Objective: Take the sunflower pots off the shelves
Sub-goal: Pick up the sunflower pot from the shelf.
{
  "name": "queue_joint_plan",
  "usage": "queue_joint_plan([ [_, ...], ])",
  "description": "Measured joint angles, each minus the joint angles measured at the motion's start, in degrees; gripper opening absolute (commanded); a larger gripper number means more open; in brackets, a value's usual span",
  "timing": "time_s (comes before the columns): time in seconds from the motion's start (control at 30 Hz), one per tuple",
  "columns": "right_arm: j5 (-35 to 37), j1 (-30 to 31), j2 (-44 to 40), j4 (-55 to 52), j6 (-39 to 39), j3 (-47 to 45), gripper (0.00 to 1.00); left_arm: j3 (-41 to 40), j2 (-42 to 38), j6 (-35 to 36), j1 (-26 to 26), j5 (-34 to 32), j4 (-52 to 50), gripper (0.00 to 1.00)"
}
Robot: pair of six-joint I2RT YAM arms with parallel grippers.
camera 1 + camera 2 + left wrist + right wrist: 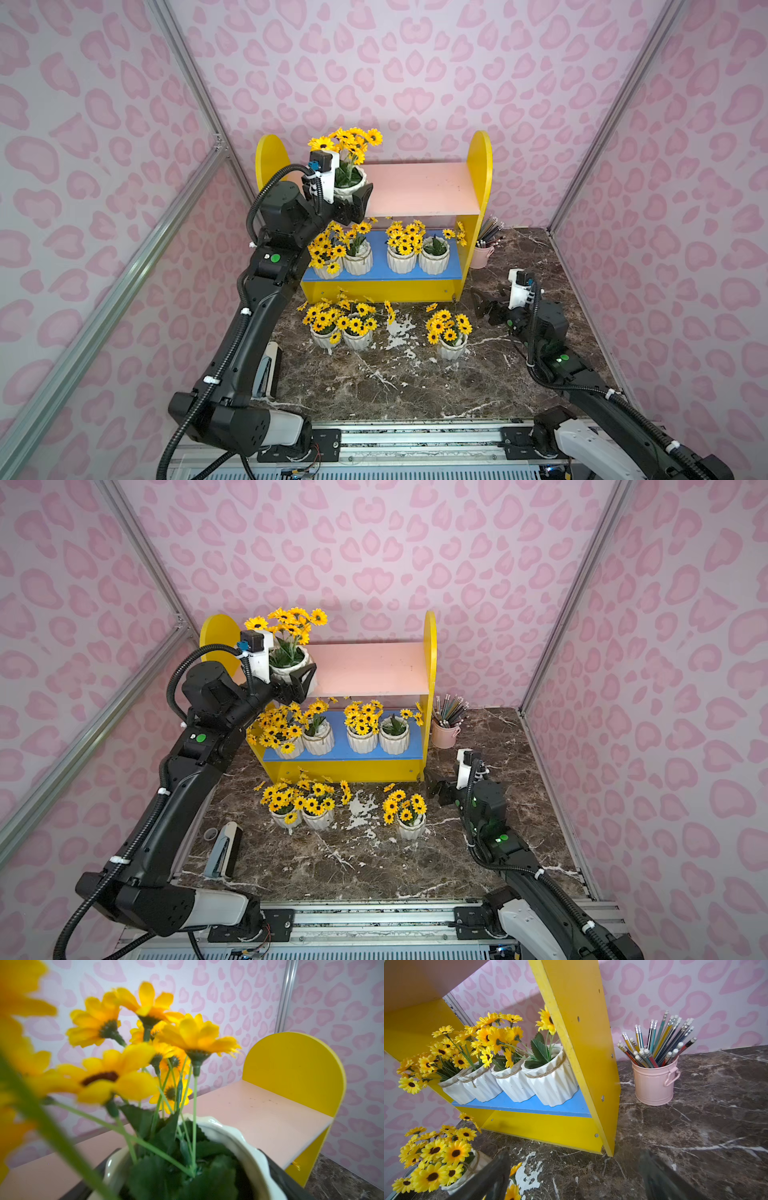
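Note:
One sunflower pot is in the air by the front left of the shelves' pale pink upper board. My left gripper is closed round it, a black finger against each side; in the left wrist view its white rim fills the gap. Several more sunflower pots line the blue lower board. Three pots stand on the marble table in front. My right gripper hovers open and empty low by the shelves' right foot, jaws wide in the right wrist view.
A pink cup of pencils stands right of the shelf unit against the back wall. A grey stapler-like object lies at the table's left edge beside the left arm. Pink patterned walls close in on three sides.

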Motion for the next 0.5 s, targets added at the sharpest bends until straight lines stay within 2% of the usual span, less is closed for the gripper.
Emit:
queue_joint_plan([
  [0.13,0.3,0.0,-0.8,0.0,0.0,0.0,0.98,-3.8,-3.7,1.6,-4.0,-2.2,0.5,0.03],
  [0.5,1.8,0.0,-3.0,-0.5,0.0,-0.3,0.98,-16.9,-15.6,4.2,-16.7,-3.1,1.1,0.04],
])
